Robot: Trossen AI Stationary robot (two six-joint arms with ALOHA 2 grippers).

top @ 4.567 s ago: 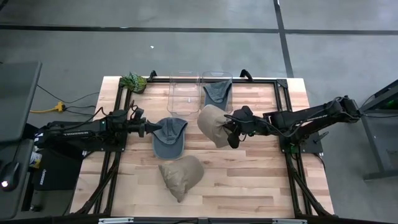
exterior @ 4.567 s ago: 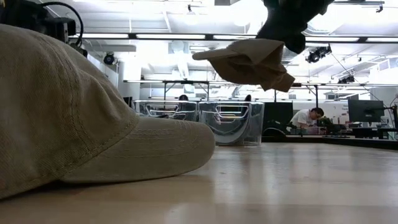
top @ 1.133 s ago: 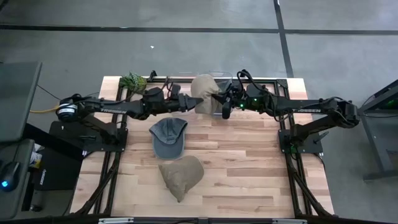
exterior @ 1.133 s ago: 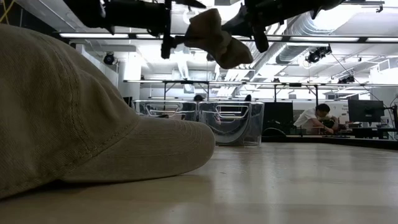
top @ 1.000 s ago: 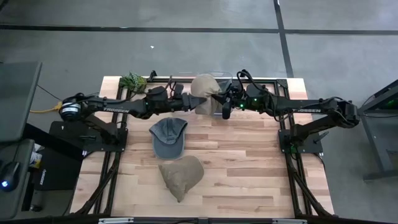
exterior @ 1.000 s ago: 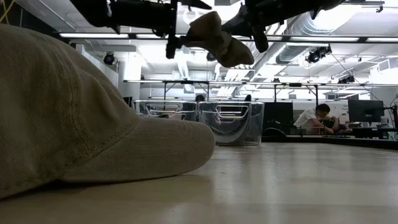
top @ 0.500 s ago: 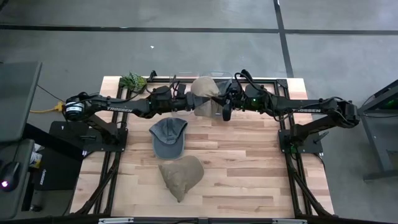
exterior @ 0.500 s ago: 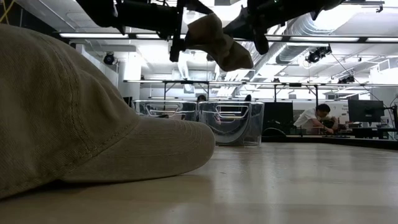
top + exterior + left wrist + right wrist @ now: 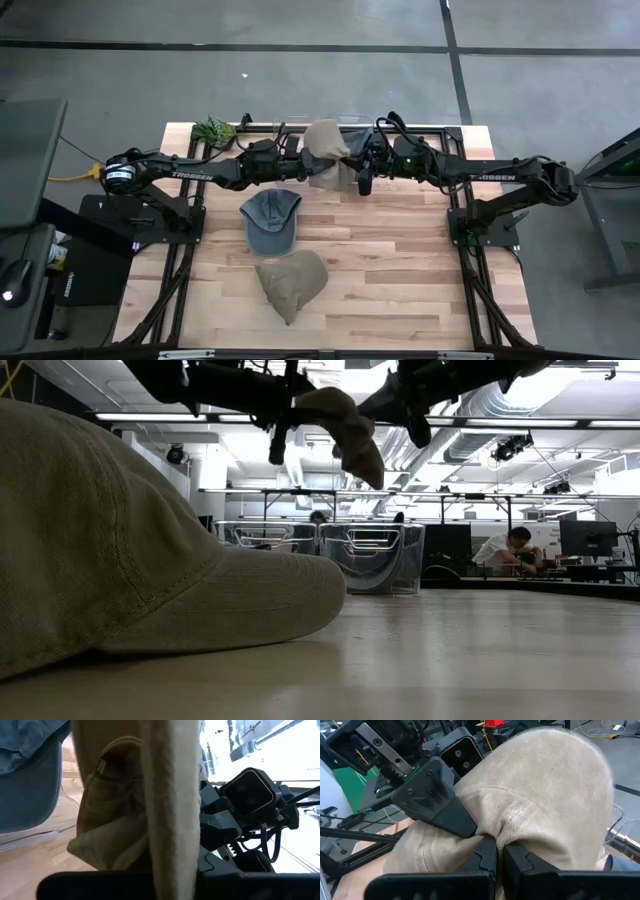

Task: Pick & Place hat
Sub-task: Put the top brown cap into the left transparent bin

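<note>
Four hats are out here. One tan hat (image 9: pixel 322 146) hangs in the air at the far edge of the table (image 9: pixel 400 270), over the two clear bins (image 9: pixel 375 556) that stand side by side there, and both arms have met on it. The right gripper (image 9: pixel 358 170) is clenched on a bunch of its fabric; its wrist camera shows the two dark fingers (image 9: pixel 487 860) pressed together with tan cloth pinched between them. The left gripper (image 9: pixel 296 165) reaches in from the other side and touches the same hat; whether its fingers are closed on the cloth I cannot tell, since the brim hangs right across its own camera. A blue-grey hat (image 9: pixel 271 220) lies flat near the middle of the table, and a second tan hat (image 9: pixel 291 281) lies just in front of it, filling the left of the low view. A fourth hat (image 9: pixel 30 775), blue-grey, shows through a bin wall in the left wrist view. A small green plant (image 9: pixel 214 130) sits at the far left corner. Beyond the table, one person (image 9: pixel 505 547) sits at a desk.
</note>
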